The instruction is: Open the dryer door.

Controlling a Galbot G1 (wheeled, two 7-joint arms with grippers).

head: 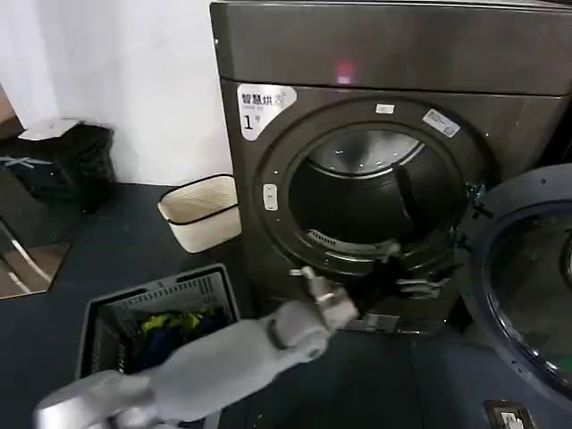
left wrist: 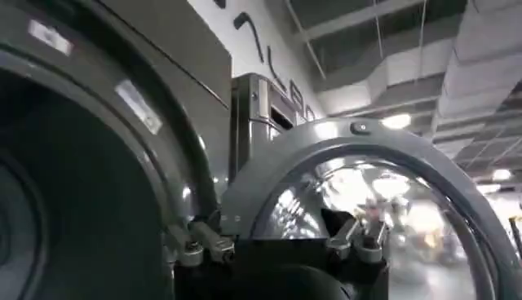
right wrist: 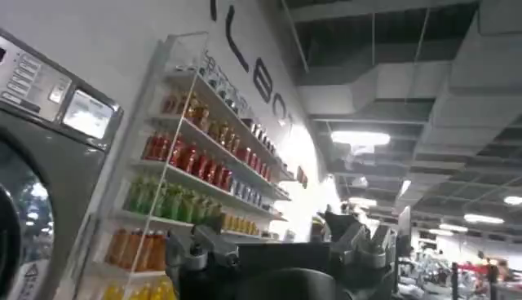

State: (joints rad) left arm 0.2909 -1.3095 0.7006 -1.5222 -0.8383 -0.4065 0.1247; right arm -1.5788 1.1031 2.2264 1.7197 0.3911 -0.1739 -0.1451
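Observation:
The dryer [head: 402,54] is a big dark grey-brown machine with a white "1" sticker [head: 259,107]. Its dark drum opening [head: 357,197] is exposed. The dryer door [head: 527,277] stands swung out to the right, its dark inner face and glass turned toward me. My left gripper [head: 308,277] hovers in front of the lower right rim of the opening, open and holding nothing. In the left wrist view the door's ring [left wrist: 326,143] rises just beyond the left gripper [left wrist: 277,244]. My right gripper [right wrist: 281,244] is open and empty, pointing away toward shelves.
A white basket [head: 204,210] stands on the floor left of the dryer. A grey laundry basket [head: 161,313] with clothes sits under my left arm. A black bag [head: 71,161] is at far left. Shelves of bottles [right wrist: 188,163] and another machine [right wrist: 41,147] face the right wrist.

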